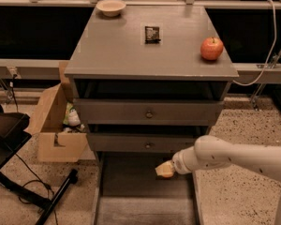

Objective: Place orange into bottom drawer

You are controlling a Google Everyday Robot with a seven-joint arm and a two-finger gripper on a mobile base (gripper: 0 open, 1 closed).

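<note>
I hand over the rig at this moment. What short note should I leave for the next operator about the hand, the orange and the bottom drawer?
Hand: low over the right part of the bottom drawer, just below the middle drawer.
Orange: not seen apart from the hand; it looks to be in it. None on the cabinet top, which holds only the apple, a bowl and a dark packet.
Done: bottom drawer is pulled out, hand is above it.
Left: confirm the orange, put it in the drawer, pull the arm away.
</note>
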